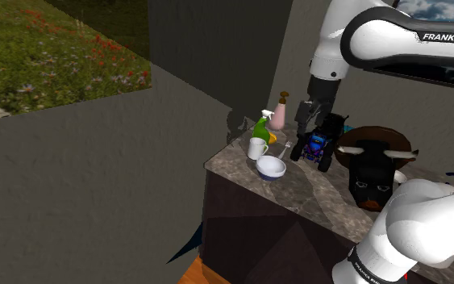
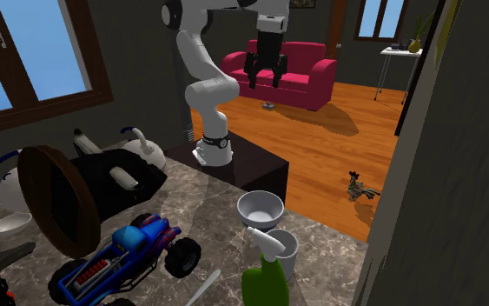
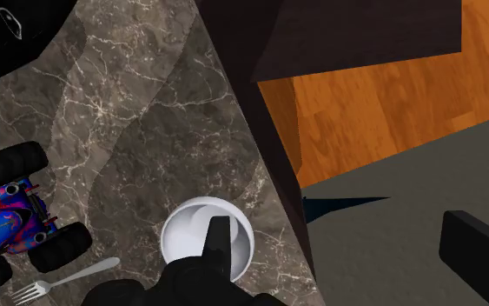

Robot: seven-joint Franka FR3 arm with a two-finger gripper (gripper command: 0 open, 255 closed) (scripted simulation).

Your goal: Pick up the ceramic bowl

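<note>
Hanging above the counter, the gripper is open; the bowl lies under one finger, not between both.

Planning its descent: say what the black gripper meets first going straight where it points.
Probably the round white bowl, which one finger overlaps, or the grey marble countertop edge beside it; depth is unclear.
</note>
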